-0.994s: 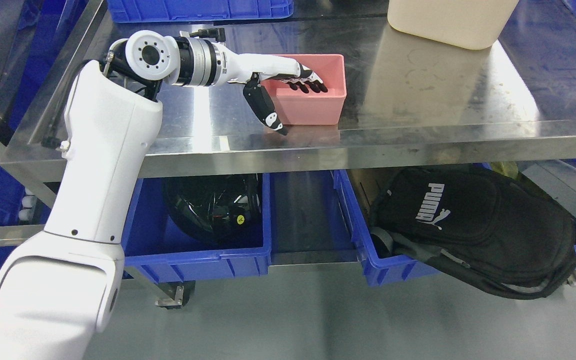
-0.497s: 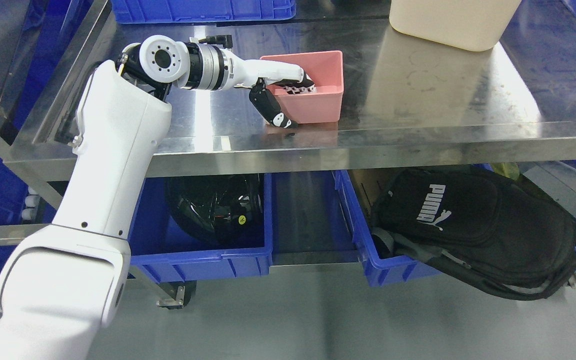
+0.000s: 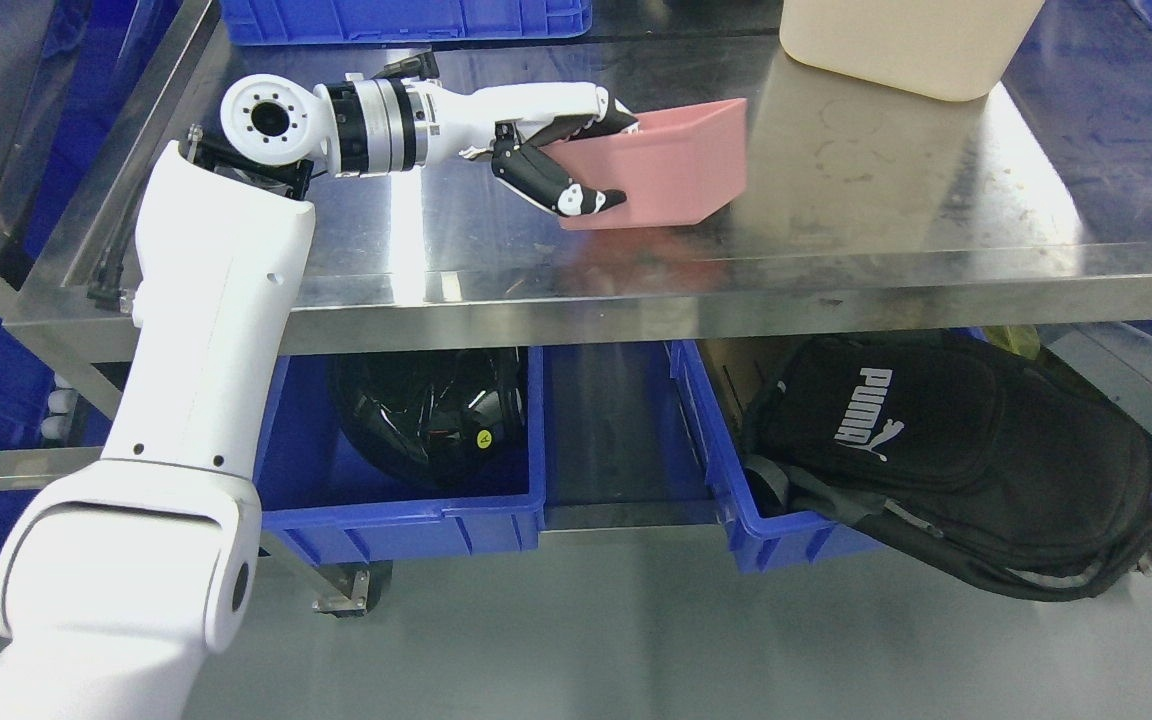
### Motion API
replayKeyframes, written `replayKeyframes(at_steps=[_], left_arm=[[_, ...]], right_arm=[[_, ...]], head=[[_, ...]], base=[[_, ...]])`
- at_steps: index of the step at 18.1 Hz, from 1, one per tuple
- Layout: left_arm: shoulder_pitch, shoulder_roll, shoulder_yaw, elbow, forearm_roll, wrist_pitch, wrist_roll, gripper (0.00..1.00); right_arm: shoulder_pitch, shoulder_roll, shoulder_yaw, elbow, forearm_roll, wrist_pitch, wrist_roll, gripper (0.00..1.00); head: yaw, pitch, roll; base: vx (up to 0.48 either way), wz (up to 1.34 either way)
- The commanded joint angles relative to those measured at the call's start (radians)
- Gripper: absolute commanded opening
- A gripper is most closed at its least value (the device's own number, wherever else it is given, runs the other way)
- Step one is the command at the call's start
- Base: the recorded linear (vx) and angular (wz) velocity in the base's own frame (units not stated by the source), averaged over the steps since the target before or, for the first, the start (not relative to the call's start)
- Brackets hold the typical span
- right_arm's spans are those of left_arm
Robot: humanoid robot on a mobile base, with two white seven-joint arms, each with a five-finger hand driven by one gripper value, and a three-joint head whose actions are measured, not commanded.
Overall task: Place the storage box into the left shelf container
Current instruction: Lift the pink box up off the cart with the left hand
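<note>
I see a shiny steel shelf top point(image 3: 836, 200) over a grey floor, with 2 blue bins below, the left shelf container point(image 3: 406, 515) holding something black. My left hand point(image 3: 561, 160) pinches the pink storage box point(image 3: 671, 175), tilted, its open side facing away, above the steel.

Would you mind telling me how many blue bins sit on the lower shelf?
2 clearly: the left blue bin holds black gear, the right blue bin holds a black bag. Blue edges at both sides may be more.
</note>
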Motion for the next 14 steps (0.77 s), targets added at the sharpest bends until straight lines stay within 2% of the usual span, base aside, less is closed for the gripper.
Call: replayKeyframes(at_steps=[1, 3, 7, 10, 14], left_arm=[[0.07, 0.011, 0.197, -0.023, 0.462, -0.003, 0.027, 0.0], [0.158, 0.011, 0.192, -0.138, 0.602, -0.003, 0.067, 0.0], [0.365, 0.011, 0.159, -0.415, 0.739, -0.026, 0.2, 0.01], [0.506, 0.011, 0.088, -0.568, 0.748, -0.107, 0.335, 0.01], [0.716, 0.011, -0.118, -0.704, 0.747, -0.237, 0.514, 0.01]], right_arm=[[0.009, -0.017, -0.005, -0.017, 0.002, -0.001, 0.001, 1.0], [0.009, -0.017, -0.005, -0.017, 0.002, -0.001, 0.001, 1.0], [0.009, -0.017, -0.005, -0.017, 0.002, -0.001, 0.001, 1.0], [0.009, -0.017, -0.005, -0.017, 0.002, -0.001, 0.001, 1.0], [0.011, -0.017, -0.005, -0.017, 0.002, -0.001, 0.001, 1.0]], head=[[0.0, 0.0, 0.0], [0.0, 0.0, 0.0], [0.0, 0.0, 0.0], [0.0, 0.0, 0.0], [0.0, 0.0, 0.0]], base=[[0.0, 0.0], [-0.005, -0.02], [0.0, 0.0], [0.005, 0.02], [0.038, 0.3]])
